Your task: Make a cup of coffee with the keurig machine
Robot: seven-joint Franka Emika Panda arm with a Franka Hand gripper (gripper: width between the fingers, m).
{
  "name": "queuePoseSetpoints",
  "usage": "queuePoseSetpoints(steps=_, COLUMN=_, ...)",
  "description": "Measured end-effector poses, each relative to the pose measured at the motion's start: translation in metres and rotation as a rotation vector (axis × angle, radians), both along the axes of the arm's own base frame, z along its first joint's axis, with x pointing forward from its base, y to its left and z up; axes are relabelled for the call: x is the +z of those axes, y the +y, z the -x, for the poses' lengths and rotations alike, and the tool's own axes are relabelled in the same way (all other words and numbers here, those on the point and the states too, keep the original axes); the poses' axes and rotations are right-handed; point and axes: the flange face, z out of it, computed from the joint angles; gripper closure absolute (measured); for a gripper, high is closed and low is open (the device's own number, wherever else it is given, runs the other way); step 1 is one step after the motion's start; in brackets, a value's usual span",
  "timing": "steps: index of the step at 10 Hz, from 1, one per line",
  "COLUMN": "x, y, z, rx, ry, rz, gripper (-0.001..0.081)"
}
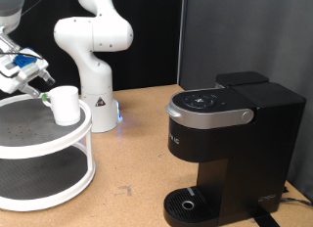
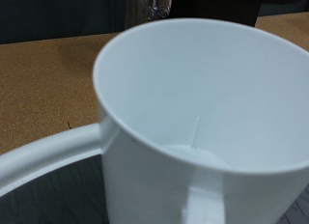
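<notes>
The white cup (image 1: 66,105) stands upright on the top tier of a round two-tier stand (image 1: 29,139) at the exterior view's left. My gripper (image 1: 43,93) reaches in from the upper left, its tip right at the cup's left side near the rim. In the wrist view the cup (image 2: 193,98) fills the picture, empty inside, with its handle (image 2: 43,156) showing; my fingers do not show clearly there. The black keurig machine (image 1: 227,139) stands at the exterior view's right with its lid down and its silver-grey rim (image 1: 210,116) closed. Its round drip tray (image 1: 186,203) is bare.
A second white robot arm (image 1: 93,51) stands on the wooden table (image 1: 137,158) at the back, between the stand and the keurig machine, a blue light at its base. A dark curtain hangs behind. The stand's lower tier (image 1: 39,178) holds nothing that shows.
</notes>
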Motion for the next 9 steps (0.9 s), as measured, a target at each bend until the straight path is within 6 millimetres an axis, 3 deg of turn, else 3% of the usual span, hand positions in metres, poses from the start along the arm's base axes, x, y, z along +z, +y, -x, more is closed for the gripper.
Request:
queuePoseSetpoints(steps=3, x=-0.0095, y=0.0038, z=-0.0102, rx=-0.022, ry=0.062, rz=0.034, gripper=0.0003)
queuePoseSetpoints(steps=9, x=-0.0129, y=0.0064, z=-0.0105, rx=-0.014, ry=0.069, rz=0.031, gripper=0.0026)
